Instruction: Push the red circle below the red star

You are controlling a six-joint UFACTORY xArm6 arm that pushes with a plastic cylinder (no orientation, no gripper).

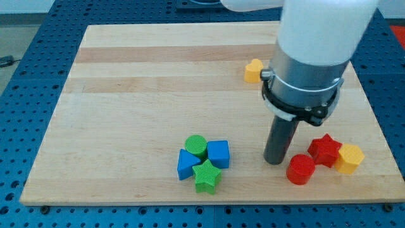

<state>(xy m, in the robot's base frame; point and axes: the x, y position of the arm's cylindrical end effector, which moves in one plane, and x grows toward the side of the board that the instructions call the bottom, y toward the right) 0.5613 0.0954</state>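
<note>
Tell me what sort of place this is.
Probably a robotics lab bench: a wooden board lies on a blue perforated table, small coloured blocks such as the red circle and red star sit near my tip.

green cylinder [195, 145], blue cube [219, 154], green star [207, 176]

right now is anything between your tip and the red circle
No. In the camera view my tip sits just to the view's left of the red circle, with only a thin strip of bare board between them.
</note>
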